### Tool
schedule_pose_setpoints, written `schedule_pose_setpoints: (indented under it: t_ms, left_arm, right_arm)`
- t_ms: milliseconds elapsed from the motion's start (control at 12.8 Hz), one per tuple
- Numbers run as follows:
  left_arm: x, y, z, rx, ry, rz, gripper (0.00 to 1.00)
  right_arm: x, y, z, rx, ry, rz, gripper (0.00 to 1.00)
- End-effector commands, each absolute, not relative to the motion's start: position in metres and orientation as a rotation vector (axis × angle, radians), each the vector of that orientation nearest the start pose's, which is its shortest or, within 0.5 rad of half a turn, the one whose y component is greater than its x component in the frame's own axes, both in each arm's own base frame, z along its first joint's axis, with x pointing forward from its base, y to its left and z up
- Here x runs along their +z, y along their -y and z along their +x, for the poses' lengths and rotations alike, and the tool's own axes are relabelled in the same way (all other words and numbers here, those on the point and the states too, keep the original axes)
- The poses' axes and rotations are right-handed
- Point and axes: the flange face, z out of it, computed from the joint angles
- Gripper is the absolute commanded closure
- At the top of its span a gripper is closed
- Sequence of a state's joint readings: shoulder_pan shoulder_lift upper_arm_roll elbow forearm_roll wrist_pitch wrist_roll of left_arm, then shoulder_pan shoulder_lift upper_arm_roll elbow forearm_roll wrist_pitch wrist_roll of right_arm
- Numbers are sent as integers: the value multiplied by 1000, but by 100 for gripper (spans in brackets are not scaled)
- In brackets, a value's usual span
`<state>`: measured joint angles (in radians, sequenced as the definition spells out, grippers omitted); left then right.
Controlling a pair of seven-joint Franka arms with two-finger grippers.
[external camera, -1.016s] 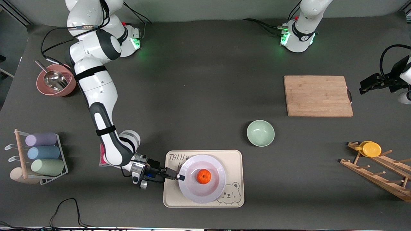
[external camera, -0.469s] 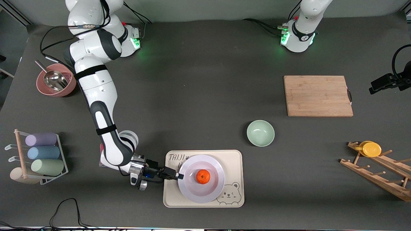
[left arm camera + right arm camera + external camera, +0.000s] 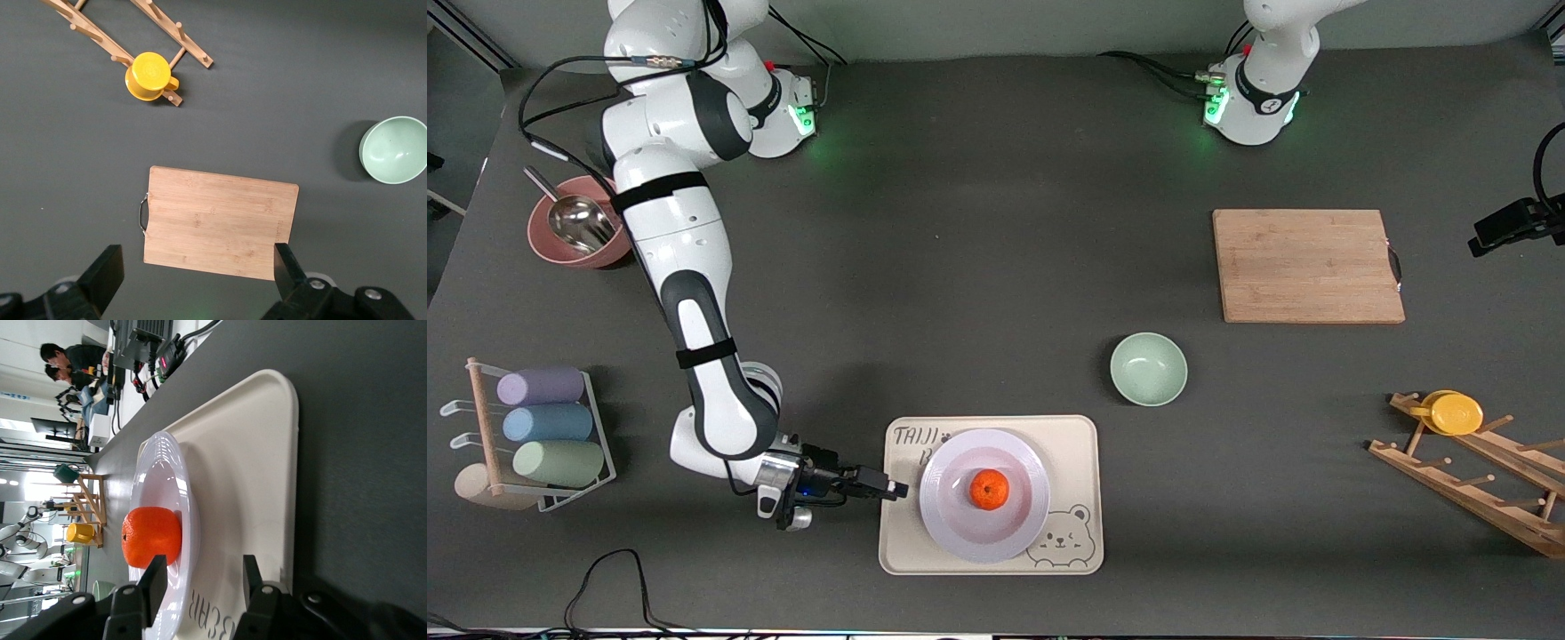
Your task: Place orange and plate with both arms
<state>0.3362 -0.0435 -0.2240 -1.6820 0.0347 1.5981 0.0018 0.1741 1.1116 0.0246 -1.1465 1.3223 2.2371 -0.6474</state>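
My right gripper [image 3: 898, 488] open, low at the beige tray's [image 3: 1076, 436] edge toward the right arm's end, just apart from plate [image 3: 947, 533] on tray, orange [image 3: 991, 489] in plate, my left gripper [image 3: 200, 280] open, high over cutting board [image 3: 1307, 265]
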Motion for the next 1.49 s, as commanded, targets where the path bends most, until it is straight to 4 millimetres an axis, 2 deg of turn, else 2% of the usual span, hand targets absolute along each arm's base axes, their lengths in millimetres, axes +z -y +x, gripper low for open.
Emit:
schedule_pose_setpoints:
  t_ms: [0, 235, 391, 547, 626, 704, 938, 1173, 1407]
  left_arm:
    - [598, -45, 532, 74, 175, -3061, 0]
    - [591, -41, 531, 92, 161, -3047, 0]
    - [589, -40, 531, 99, 156, -3056, 0]
    - [591, -40, 530, 97, 163, -3058, 0]
    - [592, -44, 528, 93, 170, -3061, 0]
    - [592, -43, 528, 93, 168, -3061, 0]
    - [593, -40, 527, 97, 163, -3061, 0]
    - [589, -38, 524, 120, 151, -3074, 0]
    - [591, -35, 523, 116, 123, -3081, 0]
  right_arm:
    - [178, -153, 733, -166, -110, -2240, 44]
    - [231, -118, 717, -47, -79, -2325, 40]
    - [282, -91, 701, 14, 8, -2434, 35]
    - [332, -71, 679, 82, 78, -2563, 16]
    - [358, -59, 667, 113, 117, -2621, 12]
    - [383, -48, 656, 153, 130, -2672, 2]
    - [443, -25, 631, 211, 195, -2814, 0]
    - [499, -3, 604, 229, 170, -2931, 0]
    - [552, 5, 578, 216, 8, -3069, 0]
